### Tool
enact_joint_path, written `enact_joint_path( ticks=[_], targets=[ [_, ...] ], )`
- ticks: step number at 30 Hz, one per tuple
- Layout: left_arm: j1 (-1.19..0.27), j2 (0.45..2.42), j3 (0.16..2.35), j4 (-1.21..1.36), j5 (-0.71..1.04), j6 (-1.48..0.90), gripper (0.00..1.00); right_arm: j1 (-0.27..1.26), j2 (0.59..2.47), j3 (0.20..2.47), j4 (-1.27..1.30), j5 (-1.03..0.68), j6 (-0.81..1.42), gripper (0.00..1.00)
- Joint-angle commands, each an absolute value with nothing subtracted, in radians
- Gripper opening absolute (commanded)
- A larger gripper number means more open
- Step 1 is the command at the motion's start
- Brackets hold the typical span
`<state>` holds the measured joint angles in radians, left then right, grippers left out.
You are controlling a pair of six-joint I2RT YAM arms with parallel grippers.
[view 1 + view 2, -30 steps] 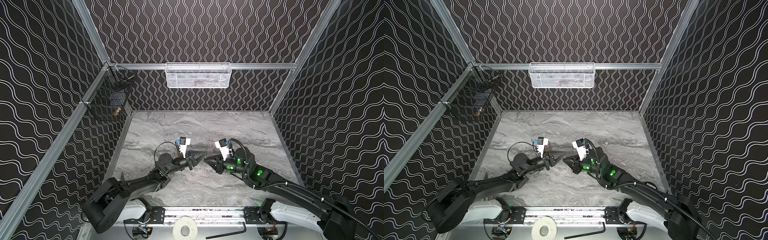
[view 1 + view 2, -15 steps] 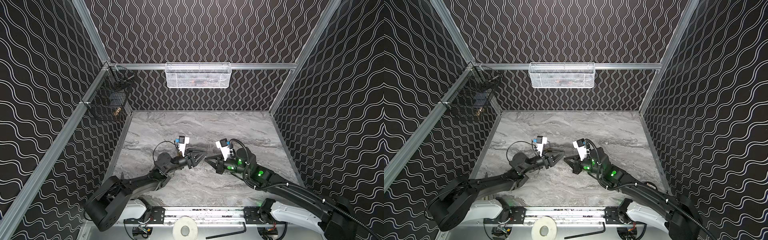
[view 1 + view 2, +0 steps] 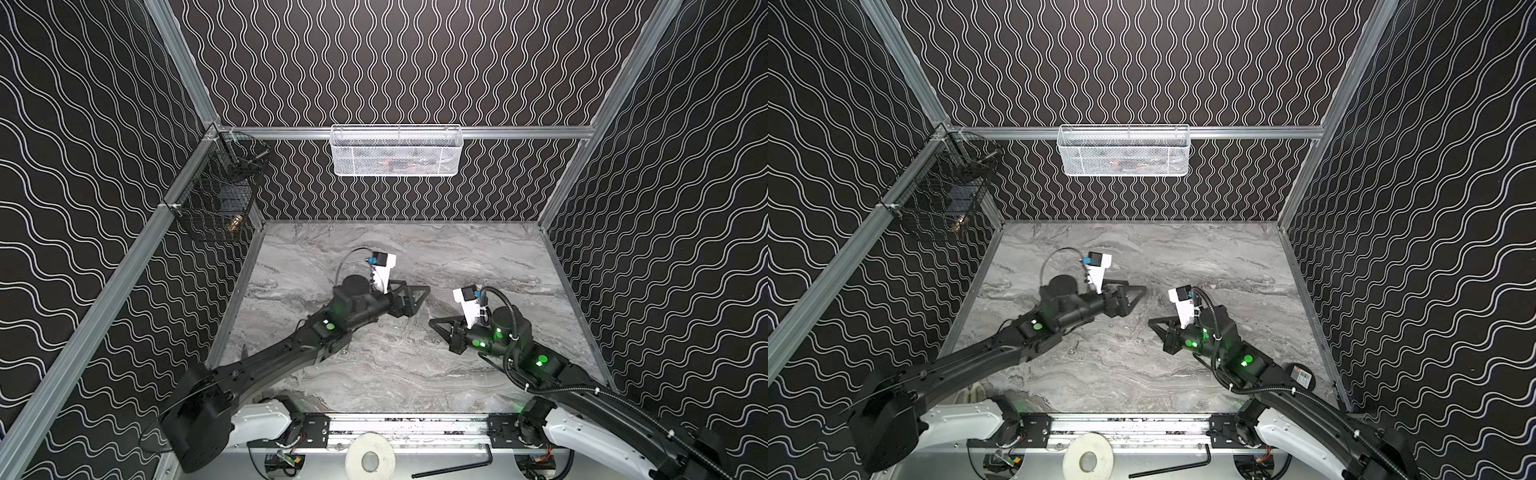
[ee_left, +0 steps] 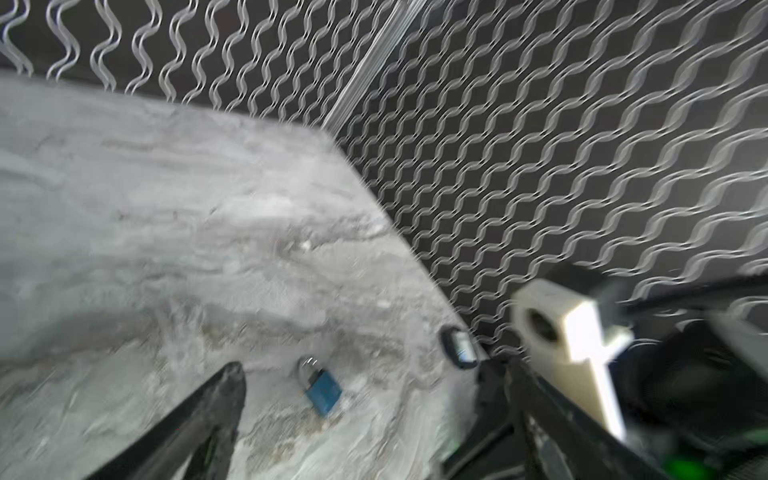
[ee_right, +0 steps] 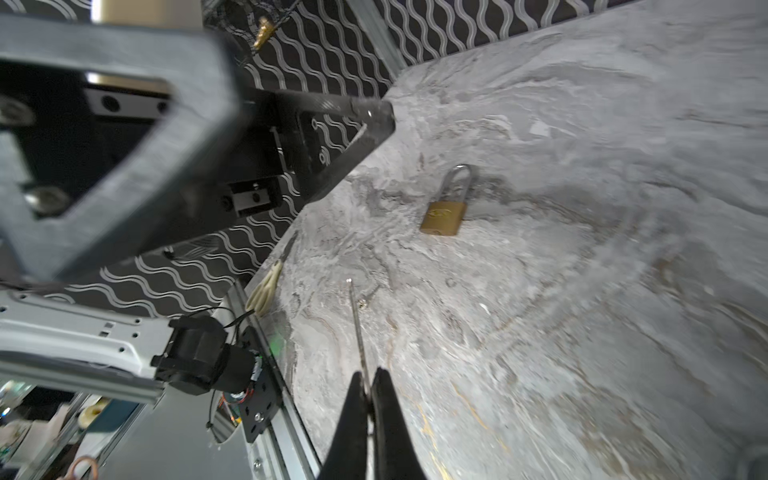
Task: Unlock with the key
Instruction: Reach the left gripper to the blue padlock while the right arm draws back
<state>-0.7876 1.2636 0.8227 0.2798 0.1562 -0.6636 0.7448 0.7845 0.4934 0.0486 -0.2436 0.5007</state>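
We see the key (image 5: 358,332) only edge-on, in the right wrist view: a thin metal strip low in the frame, pinched between the closed fingers of the right gripper (image 5: 369,375). Its tip stops well short of a brass padlock (image 5: 445,208) lying flat on the desk (image 5: 582,291) at frame centre. The left wrist view is motion-blurred; low in it a blue padlock (image 4: 323,388) lies between the fingers of the left gripper (image 4: 361,370), which stand wide apart and hold nothing. We cannot tell how the two padlocks lie relative to each other, and in both top views neither they nor the key can be made out. In the right wrist view the left gripper fills the upper left and blocks the wall behind it; a pale ribbed thing (image 5: 264,291) at the desk's edge is unclear to us. A white mesh basket (image 3: 395,151) hangs top centre, a black wire basket (image 3: 216,199) upper left, their contents hard to read.
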Motion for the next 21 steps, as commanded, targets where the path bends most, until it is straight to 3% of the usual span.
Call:
enact_joint_path(
  ticks=[1,5,13,21],
  targets=[
    [-0.838,1.362,0.937,-0.081,-0.118,-0.688,0.99,0.742,0.730,0.494,-0.185,0.002,0.619,0.00],
    [-0.880,1.622,1.240,-0.372,-0.135,-0.779,0.99,0.744,0.702,0.523,-0.519,0.226,0.790,0.00],
    [-0.956,2.147,1.859,-0.866,-0.011,-0.968,0.98,0.753,0.574,0.448,-0.661,0.354,0.928,0.00],
    [-1.059,2.275,1.955,-0.907,-0.077,-1.165,0.83,0.761,0.459,0.380,-0.673,0.303,0.962,0.00]
  ],
)
